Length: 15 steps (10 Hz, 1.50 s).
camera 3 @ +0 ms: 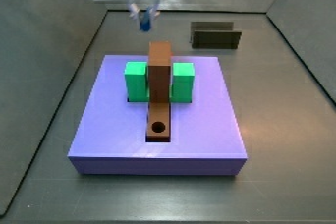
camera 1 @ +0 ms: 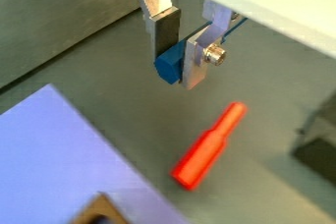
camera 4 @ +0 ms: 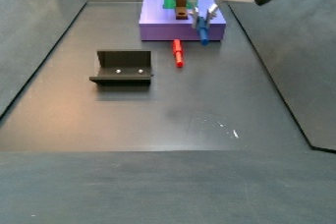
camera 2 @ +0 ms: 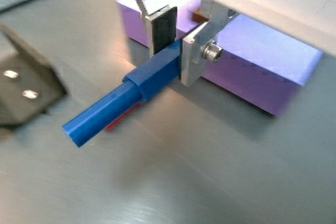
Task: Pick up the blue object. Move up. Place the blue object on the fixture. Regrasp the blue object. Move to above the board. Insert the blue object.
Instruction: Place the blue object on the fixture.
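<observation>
Blue is the peg (camera 2: 121, 102) clamped between the two silver fingers (camera 2: 160, 29) of the pincer (camera 2: 179, 43); the fingers close on one end of it and the rest sticks out sideways, as both wrist views show. The pincer hangs in the air, clear of the tabletop (camera 4: 197, 100), near the far edge of the board (camera 3: 197, 120). In a side view it sits at about 12 o'clock from the brown bar (camera 3: 159, 85), beyond the green blocks (camera 3: 136, 81). The fixture (camera 4: 121, 68) stands well apart, at about 1 o'clock from the board in that side view. A red peg (camera 1: 210, 145) lies loose on the tabletop between board and fixture.

I judge the pick is done and the peg is lifted, so the step in hand is the carry toward the fixture. Whether the peg has already been regrasped I cannot tell. If not, the next move asks the pincer to travel over to the fixture, keeping height above the red peg, and to lower the blue peg onto it before letting go. The sideways hold does not look suited for the hole (camera 3: 159, 127) in the bar.
</observation>
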{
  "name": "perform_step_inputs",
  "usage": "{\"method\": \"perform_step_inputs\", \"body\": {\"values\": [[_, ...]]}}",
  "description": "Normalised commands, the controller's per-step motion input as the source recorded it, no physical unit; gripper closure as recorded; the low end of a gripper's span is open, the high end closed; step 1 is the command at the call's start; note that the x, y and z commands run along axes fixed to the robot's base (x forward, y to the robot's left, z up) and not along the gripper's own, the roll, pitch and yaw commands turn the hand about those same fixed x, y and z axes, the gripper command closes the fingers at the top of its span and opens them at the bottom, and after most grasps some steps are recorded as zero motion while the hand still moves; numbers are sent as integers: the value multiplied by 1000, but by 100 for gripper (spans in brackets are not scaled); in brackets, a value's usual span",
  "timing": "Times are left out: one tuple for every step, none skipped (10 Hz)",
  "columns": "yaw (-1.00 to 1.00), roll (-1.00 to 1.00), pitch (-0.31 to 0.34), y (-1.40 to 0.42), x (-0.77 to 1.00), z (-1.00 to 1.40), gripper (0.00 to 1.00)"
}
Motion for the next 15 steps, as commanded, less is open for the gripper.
{"method": "perform_step_inputs", "body": {"values": [[-6, -897, 49, 334, 637, 249, 100], [-43, -789, 80, 277, 731, 100, 100], [-66, -834, 91, 246, 714, 43, 100], [-60, -909, 63, 231, 689, 0, 100], [-94, -946, 23, 189, 683, 0, 100], [-143, -980, 0, 160, 651, 0, 100], [-206, -880, 0, 134, 706, -26, 100], [-180, -889, 0, 194, 669, -43, 100], [-157, -829, 0, 280, 623, -26, 100], [-94, -771, 80, 300, 666, 0, 100], [-117, -666, 94, 231, 617, -54, 100], [-46, -503, 197, 197, 674, -89, 100], [0, -517, 229, 183, 651, -97, 100], [0, -1000, 83, 86, 489, -86, 100], [0, -957, 89, 94, 483, -126, 100]]}}
